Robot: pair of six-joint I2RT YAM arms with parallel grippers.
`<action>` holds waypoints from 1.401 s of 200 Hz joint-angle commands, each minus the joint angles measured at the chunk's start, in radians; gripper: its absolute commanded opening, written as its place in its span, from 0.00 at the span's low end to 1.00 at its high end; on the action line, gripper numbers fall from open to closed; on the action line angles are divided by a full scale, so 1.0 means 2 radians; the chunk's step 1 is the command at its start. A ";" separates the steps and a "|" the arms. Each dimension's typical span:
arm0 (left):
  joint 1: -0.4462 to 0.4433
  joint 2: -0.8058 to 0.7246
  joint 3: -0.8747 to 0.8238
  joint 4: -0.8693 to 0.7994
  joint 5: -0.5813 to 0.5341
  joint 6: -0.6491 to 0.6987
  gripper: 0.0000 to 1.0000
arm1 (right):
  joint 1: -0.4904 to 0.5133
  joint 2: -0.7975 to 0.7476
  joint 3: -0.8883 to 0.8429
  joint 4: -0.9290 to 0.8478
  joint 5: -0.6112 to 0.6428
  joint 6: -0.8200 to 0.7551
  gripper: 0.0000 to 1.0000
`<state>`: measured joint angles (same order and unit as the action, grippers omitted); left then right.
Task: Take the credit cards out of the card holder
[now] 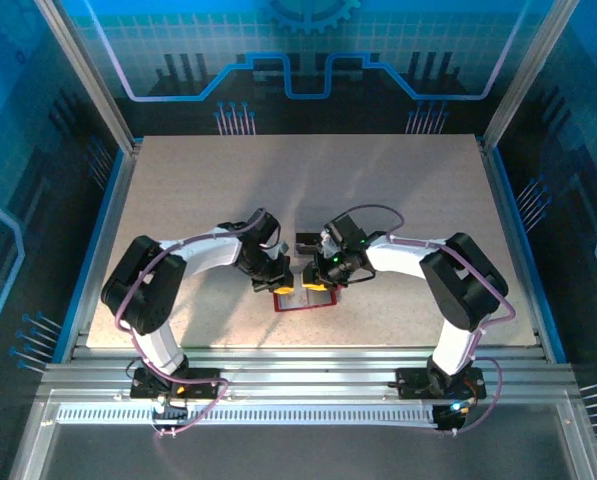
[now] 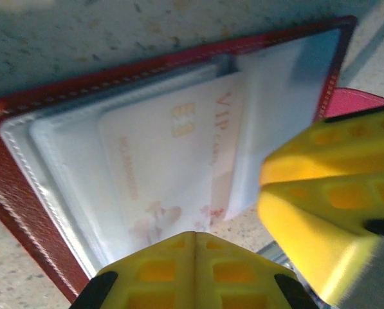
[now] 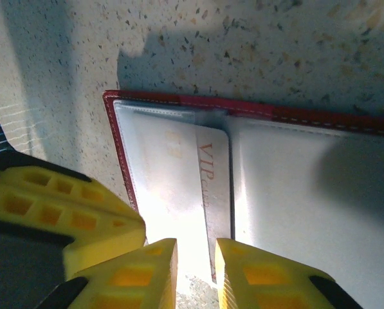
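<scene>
The red card holder (image 1: 303,299) lies open on the table between both arms, its grey-silver inside up (image 3: 294,193). A pale pinkish credit card (image 3: 179,174) printed "VIP" sits partly out of its clear sleeve (image 2: 166,161). My left gripper (image 2: 195,235) is shut, its tips at the holder's far edge over the card's corner (image 1: 281,284). My right gripper (image 3: 196,248) hangs over the same edge with its jaws a narrow gap apart, the card's lower end showing flat between them (image 1: 319,283). A small dark box lies on the table just behind the grippers.
The two grippers' yellow fingers (image 2: 327,193) stand almost touching over the holder. Speckled tabletop (image 1: 308,180) stretches behind them. Blue rails and glass walls bound the table at left and right; the arm bases are at the near edge.
</scene>
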<state>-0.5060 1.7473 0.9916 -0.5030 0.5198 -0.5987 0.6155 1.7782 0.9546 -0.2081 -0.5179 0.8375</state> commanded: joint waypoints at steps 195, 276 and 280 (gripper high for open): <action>-0.002 0.028 -0.004 -0.058 -0.056 0.043 0.00 | -0.011 0.046 -0.002 0.033 -0.053 -0.007 0.22; -0.002 0.027 -0.006 -0.058 -0.055 0.042 0.00 | -0.008 0.049 0.014 -0.023 -0.028 -0.041 0.22; -0.001 0.027 -0.006 -0.057 -0.055 0.041 0.00 | -0.007 0.050 0.015 -0.027 -0.027 -0.044 0.22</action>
<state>-0.5060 1.7729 0.9943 -0.5610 0.4519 -0.5388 0.6010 1.8542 0.9573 -0.1810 -0.5915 0.8017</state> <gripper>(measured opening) 0.040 0.217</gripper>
